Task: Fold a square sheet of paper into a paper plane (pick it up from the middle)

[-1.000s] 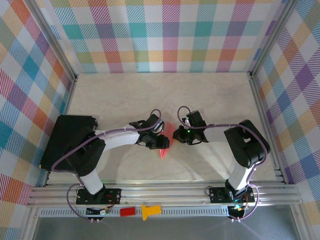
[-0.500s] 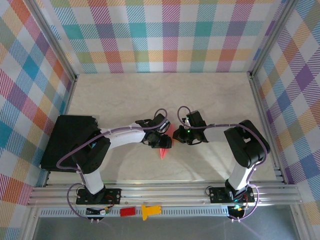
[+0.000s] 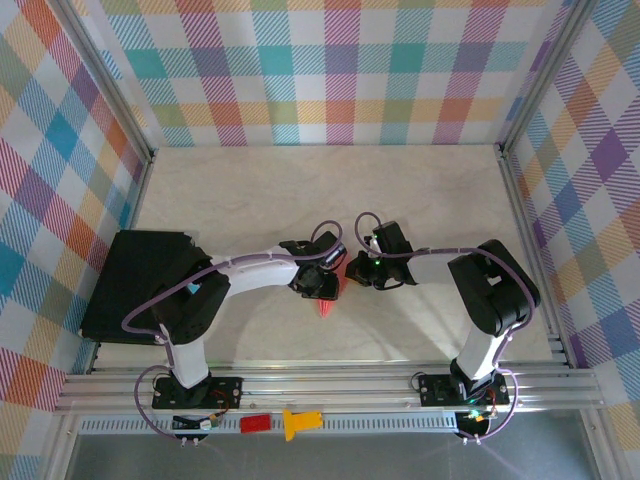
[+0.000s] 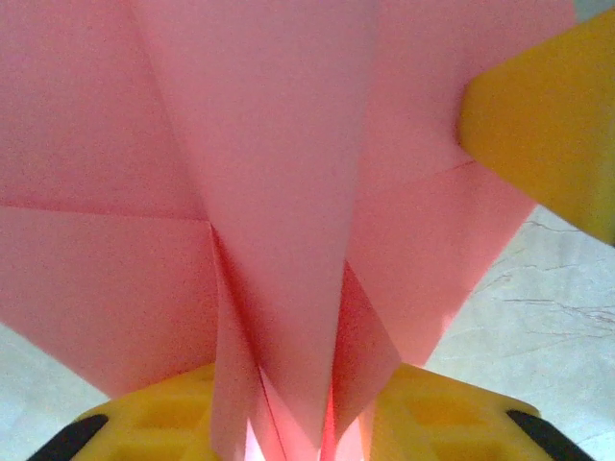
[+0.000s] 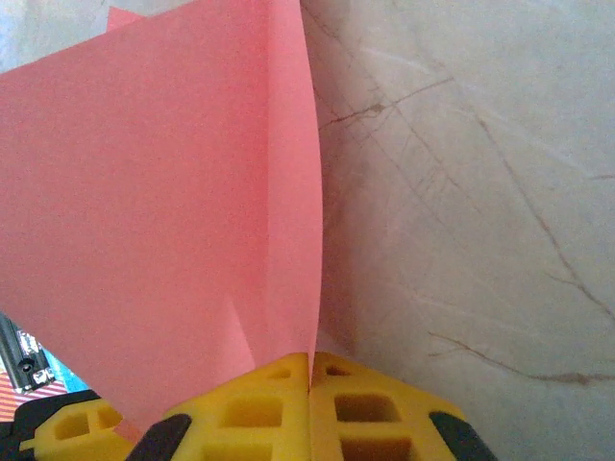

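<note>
Inwards, left arm [image 3: 250, 271] and right arm [image 3: 495, 285] bend toward paper plane [image 3: 326, 305].

Black box [image 3: 135, 285] at the table's [image 3: 300, 190] left edge — red block [image 3: 255, 423] just beside yellow piece [image 3: 300, 423]

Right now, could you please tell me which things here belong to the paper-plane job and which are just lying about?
Job in hand:
plane
left gripper, fingers either side of the plane
right gripper, shut on the plane

Lying about:
red block
yellow piece
black box
</note>
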